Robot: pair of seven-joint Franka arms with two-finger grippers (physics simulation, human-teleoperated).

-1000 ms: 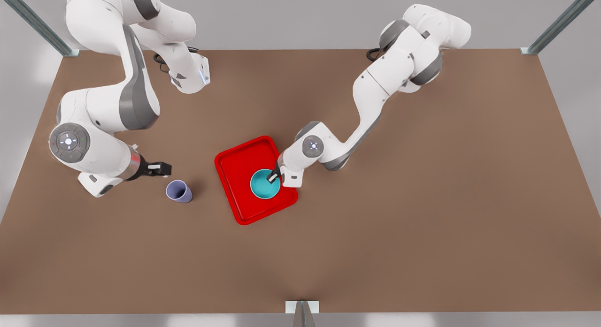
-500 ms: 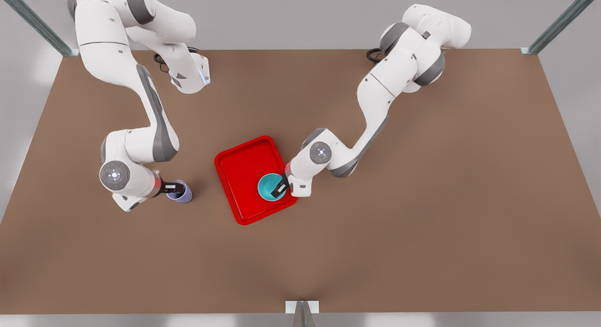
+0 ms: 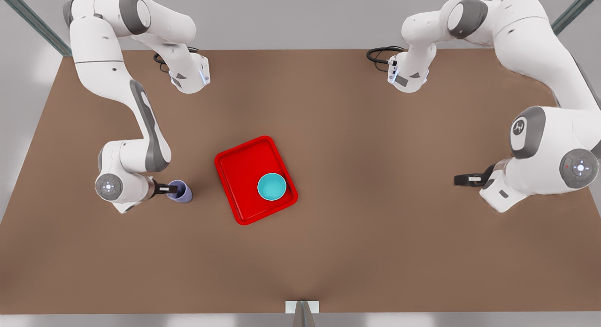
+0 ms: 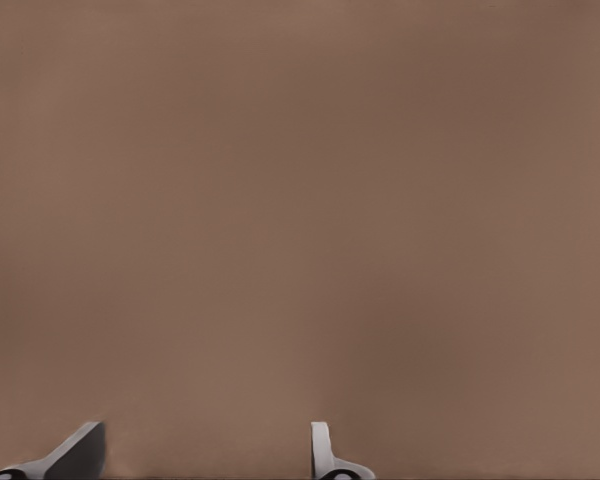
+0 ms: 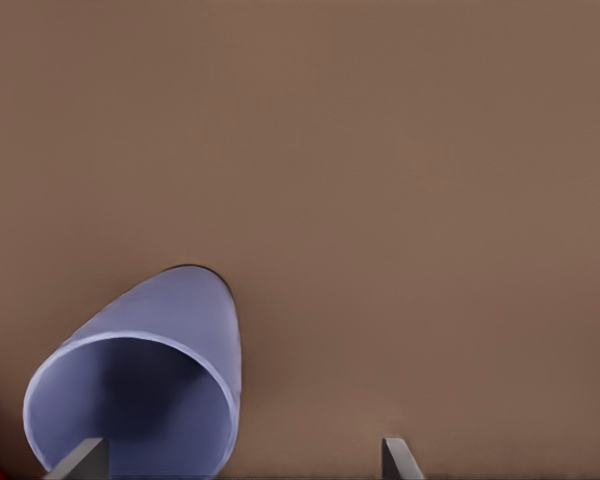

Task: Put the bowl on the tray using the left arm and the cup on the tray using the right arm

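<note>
The teal bowl (image 3: 272,186) rests on the red tray (image 3: 239,163), in its near corner toward the front view's right, with nothing touching it. The lavender cup (image 3: 182,192) stands upright on the table at the front view's left of the tray. My right gripper (image 3: 173,189) is at the cup's rim. In the right wrist view the right gripper (image 5: 240,460) is open, one fingertip over the mouth of the cup (image 5: 140,390) and the other outside its wall. My left gripper (image 3: 458,179) hovers far off at the front view's right, and it (image 4: 205,455) is open over bare table.
The brown table (image 3: 357,233) spreads wide around the tray. Both arm bases (image 3: 188,73) sit at the far edge, with cables beside them. Metal frame posts (image 3: 303,313) stand at the corners and the near edge.
The left gripper let go of the bowl and pulled far back to the front view's right; the bowl stays on the tray. The right gripper came down onto the cup's rim.
</note>
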